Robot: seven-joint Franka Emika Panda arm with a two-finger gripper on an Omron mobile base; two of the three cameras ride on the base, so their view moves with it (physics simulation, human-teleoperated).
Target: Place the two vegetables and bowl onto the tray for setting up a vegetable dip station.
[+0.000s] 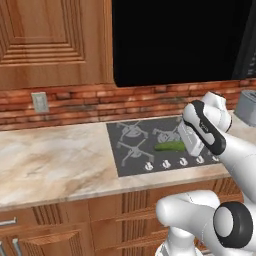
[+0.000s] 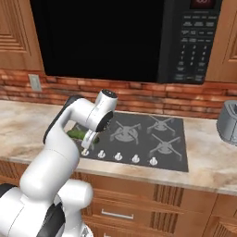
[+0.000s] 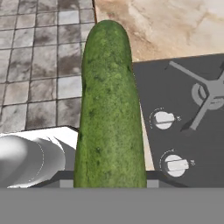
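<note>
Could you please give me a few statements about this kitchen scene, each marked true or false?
1. The cucumber is raised above the stovetop, clear of it. True.
2. The tool is shut on a carrot. False: what it holds is the dark green cucumber.
3. The cucumber hangs over the front edge of the stovetop, near the control knobs. True.
4. The wall behind the counter is plain white tile. False: it is red brick.
5. A grey appliance stands on the counter to the right of the stovetop. True.
6. The microwave sits on the counter. False: it hangs above the stovetop.
</note>
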